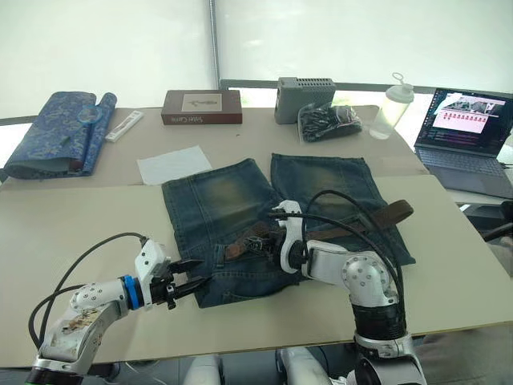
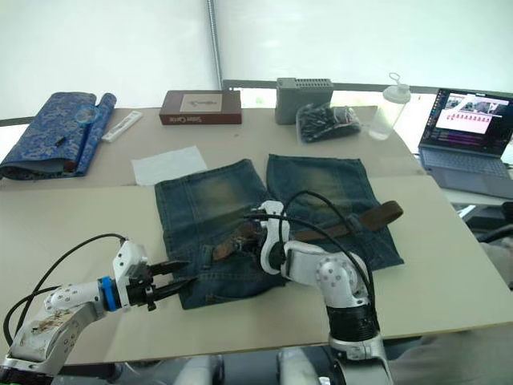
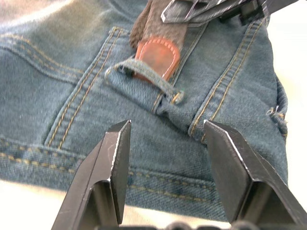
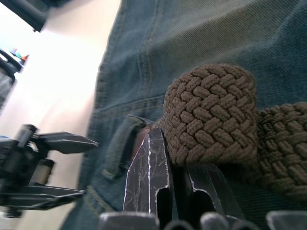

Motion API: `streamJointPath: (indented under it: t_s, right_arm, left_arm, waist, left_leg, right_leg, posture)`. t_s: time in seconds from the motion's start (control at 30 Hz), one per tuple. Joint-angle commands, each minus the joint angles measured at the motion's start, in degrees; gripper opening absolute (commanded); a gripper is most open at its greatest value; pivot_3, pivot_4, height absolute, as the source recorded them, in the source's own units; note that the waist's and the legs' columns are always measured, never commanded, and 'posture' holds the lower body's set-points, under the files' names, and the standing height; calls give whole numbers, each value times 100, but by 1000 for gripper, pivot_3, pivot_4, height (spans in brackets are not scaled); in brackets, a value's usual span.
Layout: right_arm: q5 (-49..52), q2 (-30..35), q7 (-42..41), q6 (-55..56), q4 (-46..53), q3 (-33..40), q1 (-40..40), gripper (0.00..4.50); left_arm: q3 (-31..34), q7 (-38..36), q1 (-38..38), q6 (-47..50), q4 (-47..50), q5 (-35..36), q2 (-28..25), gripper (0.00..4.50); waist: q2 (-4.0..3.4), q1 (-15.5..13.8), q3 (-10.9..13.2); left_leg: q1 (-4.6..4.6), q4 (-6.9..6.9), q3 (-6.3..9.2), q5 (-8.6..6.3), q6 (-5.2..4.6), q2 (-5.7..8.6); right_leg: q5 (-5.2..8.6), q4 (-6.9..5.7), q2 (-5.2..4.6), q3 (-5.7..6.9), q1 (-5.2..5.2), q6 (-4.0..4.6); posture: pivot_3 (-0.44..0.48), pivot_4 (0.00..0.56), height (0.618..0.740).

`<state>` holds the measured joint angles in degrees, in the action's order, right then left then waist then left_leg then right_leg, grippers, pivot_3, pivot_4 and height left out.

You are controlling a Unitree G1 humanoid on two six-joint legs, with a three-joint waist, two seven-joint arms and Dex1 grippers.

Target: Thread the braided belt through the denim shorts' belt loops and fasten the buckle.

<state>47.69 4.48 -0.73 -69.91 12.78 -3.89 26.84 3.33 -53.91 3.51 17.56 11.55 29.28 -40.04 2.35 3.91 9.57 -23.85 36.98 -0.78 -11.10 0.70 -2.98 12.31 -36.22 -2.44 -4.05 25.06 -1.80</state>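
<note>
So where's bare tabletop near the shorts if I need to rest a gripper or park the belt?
Free: the strip between the denim shorts and the table's left edge, ahead of the left gripper; also the near right corner beyond the braided belt. Crowded: the waistband around the right gripper, and the far edge by the box, bottle and laptop.
</note>
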Motion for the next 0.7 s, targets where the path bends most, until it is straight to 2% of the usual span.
streamJointPath:
  t_s: [0.03,0.2,0.33,0.43,0.5,0.57,0.7]
  right_arm:
    - [-439,125,-294,12,-272,-532,-8,0]
    - [-764,203,-651,168,-357,-761,77,0]
    - [-341,-270,-699,-133,-403,-127,123,0]
    - [-850,-34,-771,-20,-426,-484,150,0]
    - [-1286,268,-908,226,-418,-1048,131,0]
    - [-1378,261,-1031,324,-425,-1203,81,0]
    - [-743,-362,-1261,72,-512,-462,89,0]
  left_arm:
    - [113,-15,54,-83,168,-42,21,2514]
    - [128,30,94,-84,177,-65,40,2514]
    - [143,42,143,-102,186,-69,40,2514]
    - [144,46,156,-114,182,-77,40,2514]
    - [136,55,164,-114,189,-86,43,2514]
    - [125,60,177,-118,199,-101,46,2514]
    - [138,72,189,-85,199,-116,53,2514]
  waist:
    - [0,25,-2]
    - [1,26,-4]
    - [4,29,-9]
    - [3,27,-9]
    - [3,26,-10]
    - [1,25,-11]
    - [4,25,-13]
  left_leg:
    - [1,-2,0,0,0,-1]
    - [6,-9,2,0,0,-6]
    - [7,-9,1,0,0,-7]
    - [7,-9,3,0,0,-9]
    - [7,-9,2,0,0,-9]
    - [7,-9,2,0,0,-8]
    - [9,-11,3,0,0,-10]
  right_leg:
    - [-1,0,1,0,0,-2]
    - [-4,-3,9,1,0,-7]
    - [-4,-4,10,0,0,-7]
    - [-3,-7,13,2,2,-4]
    - [-3,-6,12,1,2,-4]
    - [-2,-5,11,1,2,-3]
    - [-1,-8,14,2,2,-2]
  posture:
    - [0,150,718]
    - [0,150,718]
    - [0,150,718]
    - [0,150,718]
    - [0,150,718]
    - [0,150,718]
    - [0,150,718]
